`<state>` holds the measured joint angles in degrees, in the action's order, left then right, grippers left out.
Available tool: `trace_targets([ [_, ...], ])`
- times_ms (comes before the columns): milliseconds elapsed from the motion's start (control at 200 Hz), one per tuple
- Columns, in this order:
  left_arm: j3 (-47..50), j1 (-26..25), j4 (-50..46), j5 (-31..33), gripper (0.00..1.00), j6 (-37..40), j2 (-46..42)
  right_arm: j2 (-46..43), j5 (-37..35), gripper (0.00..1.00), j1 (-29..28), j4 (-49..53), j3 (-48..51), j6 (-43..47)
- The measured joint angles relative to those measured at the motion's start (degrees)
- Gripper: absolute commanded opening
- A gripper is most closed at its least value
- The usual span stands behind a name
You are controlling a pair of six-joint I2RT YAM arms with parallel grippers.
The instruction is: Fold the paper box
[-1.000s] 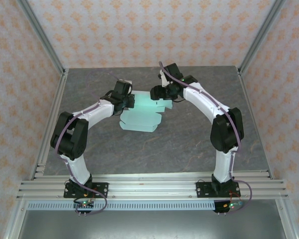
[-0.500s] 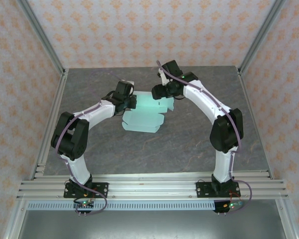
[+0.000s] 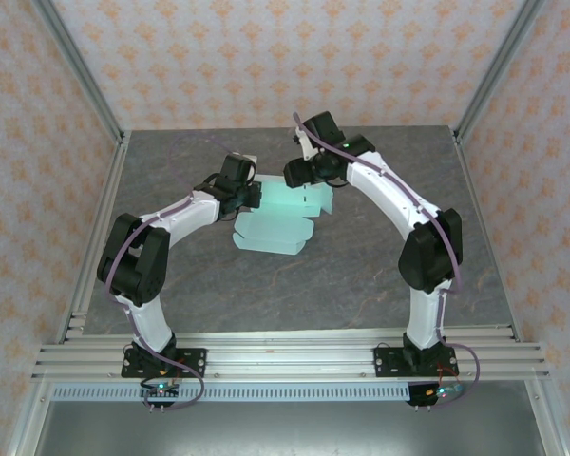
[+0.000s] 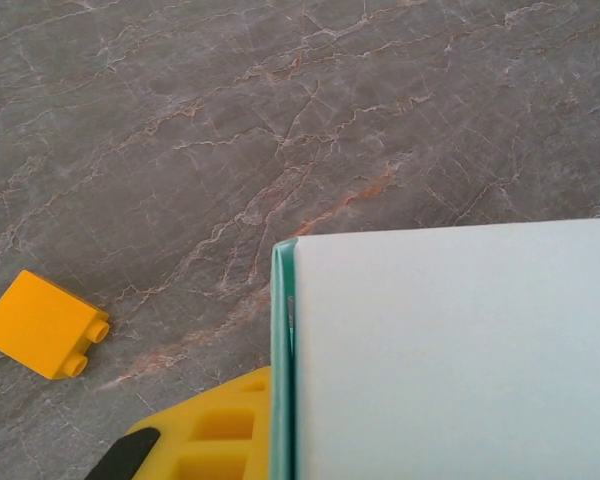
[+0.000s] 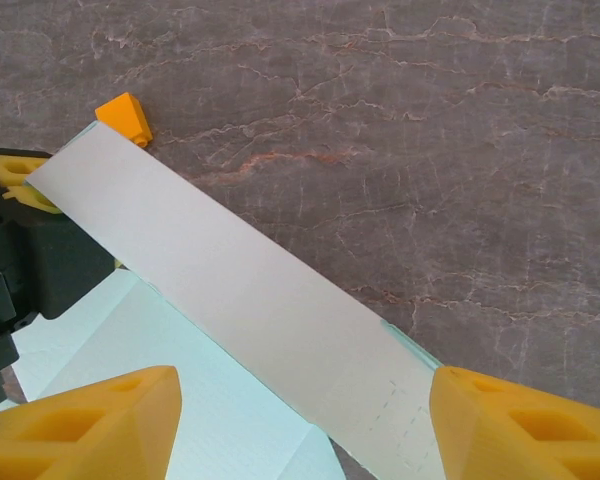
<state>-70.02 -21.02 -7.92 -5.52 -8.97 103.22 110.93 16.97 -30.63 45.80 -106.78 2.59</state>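
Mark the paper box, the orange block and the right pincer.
paper box (image 3: 271, 233), top view, flat near panel
orange block (image 4: 42, 323), left wrist view, top face
right pincer (image 5: 305, 390), right wrist view, midway between fingertips

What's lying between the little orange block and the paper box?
Bare grey table, seen in the left wrist view; the orange block and paper box lie apart.

Grey veined table (image 3: 380, 256) bears the paper box (image 3: 271, 233) (partly raised) and an orange block (image 4: 42, 325).

White links (image 3: 185, 217), black joints (image 3: 133, 261), purple cables (image 3: 171, 204), yellow end effector fingers (image 5: 90, 425).
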Motion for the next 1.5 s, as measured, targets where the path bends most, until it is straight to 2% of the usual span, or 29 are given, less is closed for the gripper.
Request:
trace_targets([
  [315, 0.00, 0.00, 0.00, 0.00, 0.00, 0.00, 0.00, -0.02, 1.20, 0.61, -0.20, -2.12, 7.02, -5.14],
  [515, 0.00, 0.00, -0.02, 0.02, 0.00, 0.00, 0.00, -0.09, 5.97, 0.61, -0.20, -10.75, 12.02, -12.07],
  [916, 0.00, 0.04, 0.00, 0.26, 0.00, -0.17, 0.00, -1.36, 9.86, 0.59, 0.09, -24.55, 18.58, -21.31],
  [1251, -0.28, 0.00, -0.02, 0.07, 0.00, -0.31, 0.00, -10.82, 2.47, 0.68, 0.28, -21.09, 25.20, -19.06],
  [1496, -0.44, 0.00, -0.07, 0.07, 0.00, -0.68, 0.00, -16.04, -1.68, 0.68, -0.59, -21.70, 34.42, -20.35],
])
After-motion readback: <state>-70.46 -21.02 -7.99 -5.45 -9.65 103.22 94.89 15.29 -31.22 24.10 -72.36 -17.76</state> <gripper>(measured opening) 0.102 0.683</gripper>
